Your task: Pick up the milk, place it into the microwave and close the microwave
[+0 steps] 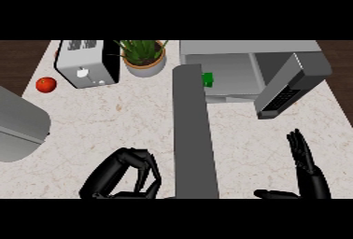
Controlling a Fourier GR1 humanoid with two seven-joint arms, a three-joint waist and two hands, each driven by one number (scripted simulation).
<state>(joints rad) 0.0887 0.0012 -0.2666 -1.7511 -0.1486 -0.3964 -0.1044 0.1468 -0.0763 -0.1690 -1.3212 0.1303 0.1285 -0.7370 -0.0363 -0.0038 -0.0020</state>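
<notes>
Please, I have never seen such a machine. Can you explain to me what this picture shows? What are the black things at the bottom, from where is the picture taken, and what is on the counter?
The picture is taken from the robot's head, looking steeply down at a kitchen counter.

The black shapes at the bottom are its two hands. The left hand has curled fingers and seems to hold nothing. The right hand is open, fingers straight, resting near the lower edge.

On the counter stand a toaster, a potted plant and a red fruit, maybe a tomato. At the upper right is the microwave, with its door swung open. A small green object shows at its front; I cannot tell whether it is the milk.

The long grey bar down the middle is the microwave's open door, seen edge-on.
</notes>
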